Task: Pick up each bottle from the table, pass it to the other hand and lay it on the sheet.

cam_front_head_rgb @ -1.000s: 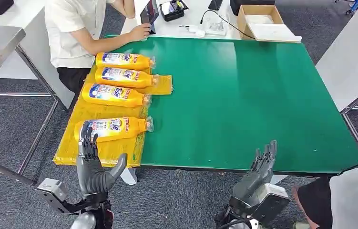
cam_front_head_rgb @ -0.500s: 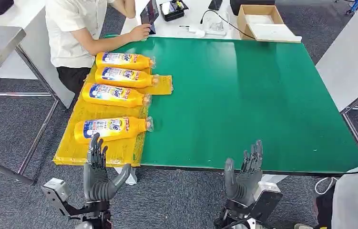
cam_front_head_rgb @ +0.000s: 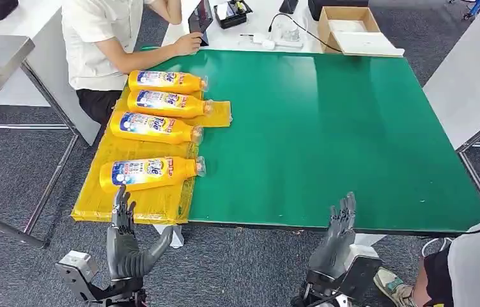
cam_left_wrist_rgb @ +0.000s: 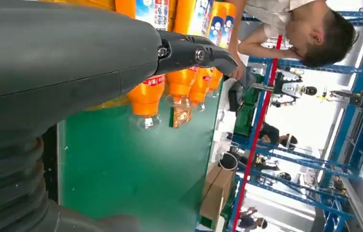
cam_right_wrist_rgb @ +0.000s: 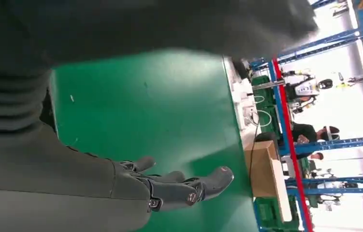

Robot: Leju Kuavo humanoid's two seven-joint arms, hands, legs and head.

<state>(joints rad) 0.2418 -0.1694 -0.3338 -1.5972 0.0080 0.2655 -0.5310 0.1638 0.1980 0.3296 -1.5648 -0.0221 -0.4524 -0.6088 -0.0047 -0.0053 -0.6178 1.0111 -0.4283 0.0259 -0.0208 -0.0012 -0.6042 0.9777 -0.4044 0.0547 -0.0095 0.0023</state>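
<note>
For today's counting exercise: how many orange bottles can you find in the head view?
4, all lying on the yellow sheet: farthest bottle, second bottle, third bottle, nearest bottle.

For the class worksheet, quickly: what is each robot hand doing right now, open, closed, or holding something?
Left hand: open, fingers apart, holding nothing, near the yellow sheet.
Right hand: open, holding nothing, at the green table's front edge.

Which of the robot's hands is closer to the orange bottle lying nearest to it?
Left. The left hand is just below the nearest bottle, fingers up toward it. The right hand is farther off, at the green table's front edge.
</note>
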